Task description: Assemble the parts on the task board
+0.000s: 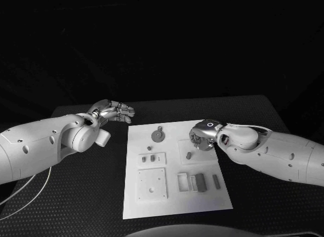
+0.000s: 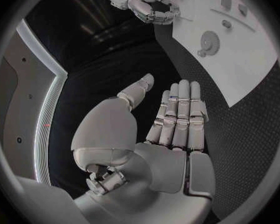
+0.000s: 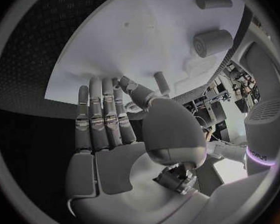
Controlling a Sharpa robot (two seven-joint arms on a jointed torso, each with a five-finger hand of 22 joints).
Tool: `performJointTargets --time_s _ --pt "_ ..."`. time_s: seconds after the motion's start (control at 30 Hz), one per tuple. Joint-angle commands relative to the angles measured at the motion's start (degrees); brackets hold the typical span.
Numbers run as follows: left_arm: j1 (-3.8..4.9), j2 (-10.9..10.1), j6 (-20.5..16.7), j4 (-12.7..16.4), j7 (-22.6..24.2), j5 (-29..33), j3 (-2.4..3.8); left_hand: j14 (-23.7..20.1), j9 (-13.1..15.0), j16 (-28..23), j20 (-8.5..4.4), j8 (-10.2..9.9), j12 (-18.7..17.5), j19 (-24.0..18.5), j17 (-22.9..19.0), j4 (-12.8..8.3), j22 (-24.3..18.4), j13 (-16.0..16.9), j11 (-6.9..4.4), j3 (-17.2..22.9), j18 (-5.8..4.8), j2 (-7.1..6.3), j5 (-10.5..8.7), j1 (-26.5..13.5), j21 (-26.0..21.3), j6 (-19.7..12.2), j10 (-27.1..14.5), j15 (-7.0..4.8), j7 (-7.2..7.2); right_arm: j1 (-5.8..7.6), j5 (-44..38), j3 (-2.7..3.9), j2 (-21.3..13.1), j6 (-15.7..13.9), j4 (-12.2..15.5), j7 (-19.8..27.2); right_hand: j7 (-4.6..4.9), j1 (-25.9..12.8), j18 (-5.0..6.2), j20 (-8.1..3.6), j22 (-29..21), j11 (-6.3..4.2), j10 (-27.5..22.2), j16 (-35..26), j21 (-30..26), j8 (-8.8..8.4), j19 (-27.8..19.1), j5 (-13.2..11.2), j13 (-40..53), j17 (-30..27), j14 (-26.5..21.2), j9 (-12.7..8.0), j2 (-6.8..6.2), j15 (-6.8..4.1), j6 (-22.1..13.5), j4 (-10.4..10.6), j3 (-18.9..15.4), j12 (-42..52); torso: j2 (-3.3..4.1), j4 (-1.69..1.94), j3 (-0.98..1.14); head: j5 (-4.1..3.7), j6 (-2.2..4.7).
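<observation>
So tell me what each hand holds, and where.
Nothing is held: the left hand is flat and open off the board, and the right hand is open over the task board.

A black tabletop [image 1: 76, 197] (finely dotted surface) lies under everything; a thin white cable [image 1: 23, 200] curves across its left side.

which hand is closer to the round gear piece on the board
Right. The right hand hangs over the task board just beside the gear. The left hand is off the board, over the black table past its far left corner.
</observation>
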Motion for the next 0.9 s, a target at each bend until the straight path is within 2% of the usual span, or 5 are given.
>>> performJointTargets --time_s 0.03,0.17,0.3,0.63,0.9 --pt "0.08 0.1 0.7 0.0 0.2 0.1 0.05 0.1 -0.1 -0.3 0.17 0.2 -0.3 0.0 0.1 -0.1 -0.1 -0.1 0.08 -0.2 -0.19 0.04 -0.05 -0.6 0.2 -0.6 -0.6 0.21 0.05 -1.3 -2.1 -0.79 0.1 1.7 -0.3 -0.8 0.05 0.6 1.17 0.05 0.0 -0.01 0.1 0.2 -0.2 0.01 0.2 0.0 -0.2 0.2 0.2 -0.1 0.02 -0.01 0.3 -0.1 0.0 -0.3 0.01 0.03 -0.02 -0.07 -0.1" --pt "0.08 0.1 0.8 -0.1 0.0 -0.1 0.05 0.0 -0.1 -0.4 0.2 0.1 -0.3 0.0 0.1 -0.1 -0.2 -0.2 0.2 -0.3 -0.19 -0.02 -0.05 -0.6 0.2 -0.9 -0.9 0.26 0.17 -1.39 -2.6 -0.8 0.3 0.7 -0.5 -1.4 0.16 1.2 1.1 0.17 0.0 0.19 -0.2 -0.3 -0.7 -0.3 -0.1 0.0 -0.2 0.5 -0.2 -0.2 -0.13 0.21 0.0 -0.1 0.0 -0.9 0.0 0.02 -0.04 -0.1 -0.13" --pt "0.08 0.2 0.8 -0.1 0.0 -0.2 0.05 0.0 -0.2 -0.5 0.23 0.1 -0.3 -0.1 0.1 -0.1 -0.3 -0.2 0.26 -0.3 -0.19 -0.03 -0.05 -0.6 0.2 -1.1 -1.1 0.29 0.23 -1.4 -2.9 -0.8 0.3 0.5 -0.5 -1.3 0.14 1.9 0.73 0.41 0.1 0.89 -1.4 -1.4 -1.6 -0.45 -1.3 0.0 -0.5 0.8 -1.5 -0.4 -0.17 0.91 0.3 -0.1 0.0 -2.1 -0.01 0.0 -0.04 -0.14 -0.14" --pt "0.07 0.3 0.8 -0.2 -0.1 -0.4 0.05 -0.1 -0.2 -0.5 0.25 0.1 -0.3 -0.2 0.2 -0.2 -0.4 -0.2 0.32 -0.3 -0.19 -0.04 -0.04 -0.5 0.2 -1.3 -1.2 0.31 0.3 -1.41 -2.9 -0.79 0.2 -3.0 0.6 -1.4 -0.12 3.7 0.94 0.37 0.7 0.58 -0.5 -1.3 -1.5 -0.24 -0.6 0.0 -0.2 1.7 -0.7 -0.2 0.08 0.66 1.0 -0.1 0.4 -2.2 -0.01 0.04 0.02 -0.31 -0.13" --pt "0.07 0.3 0.8 -0.3 -0.1 -0.4 0.05 -0.1 -0.2 -0.6 0.26 0.1 -0.3 -0.2 0.2 -0.2 -0.4 -0.2 0.33 -0.3 -0.18 -0.04 -0.04 -0.5 0.2 -1.3 -1.3 0.32 0.31 -1.39 -3.0 -0.76 -0.4 -3.7 1.4 -2.1 -0.35 4.1 1.2 0.31 1.1 0.22 0.4 -1.2 -1.4 0.03 0.3 0.0 0.1 2.3 0.2 0.1 -0.04 0.31 1.6 -0.1 0.3 -2.1 -0.01 0.05 -0.04 -0.34 -0.15"
